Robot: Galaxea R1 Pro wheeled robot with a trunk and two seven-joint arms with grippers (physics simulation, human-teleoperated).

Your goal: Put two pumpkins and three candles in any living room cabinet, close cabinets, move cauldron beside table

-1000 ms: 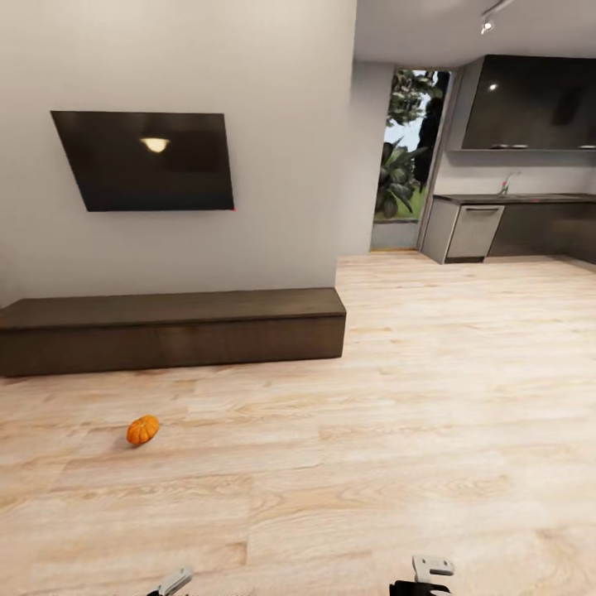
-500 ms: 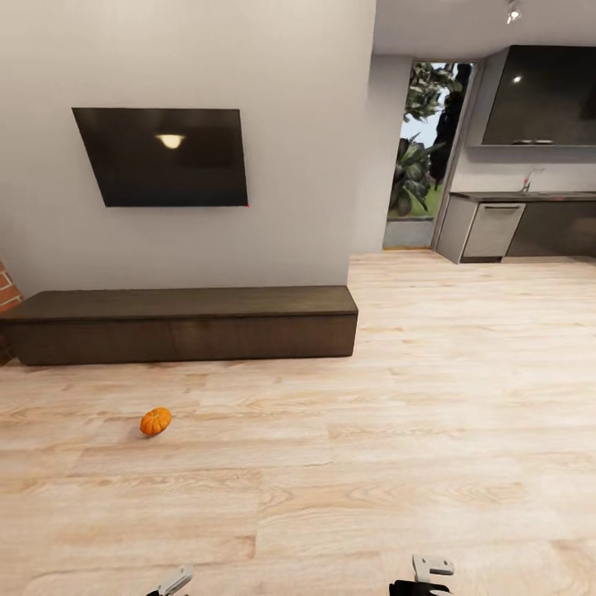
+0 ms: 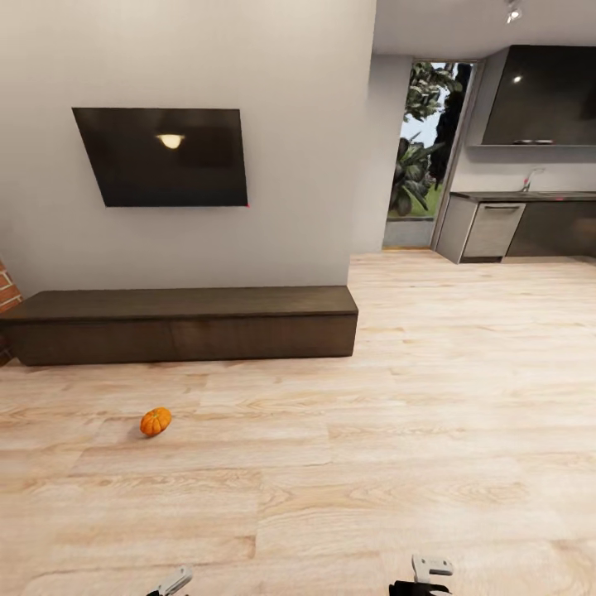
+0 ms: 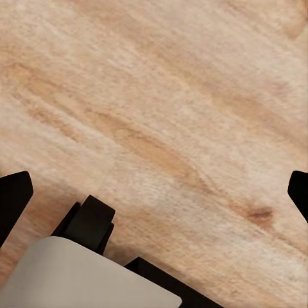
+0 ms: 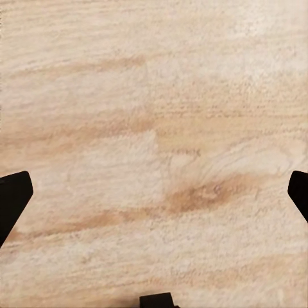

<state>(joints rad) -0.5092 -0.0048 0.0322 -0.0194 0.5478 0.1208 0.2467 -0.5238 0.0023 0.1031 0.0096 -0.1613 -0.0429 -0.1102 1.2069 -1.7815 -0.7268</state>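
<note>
Nothing is seen to have moved in the half second before now; the view had swung left just before that. One pumpkin (image 3: 155, 420) lies on the floor (image 3: 397, 463), well ahead of the left gripper (image 4: 154, 186) and left of it, near the shut cabinet (image 3: 182, 324) under the screen (image 3: 165, 156). Both the left fingers (image 4: 14, 196) and the right fingers (image 5: 13, 196) are spread wide apart over bare planks. Nothing is held by the right gripper (image 5: 154, 192).
</note>
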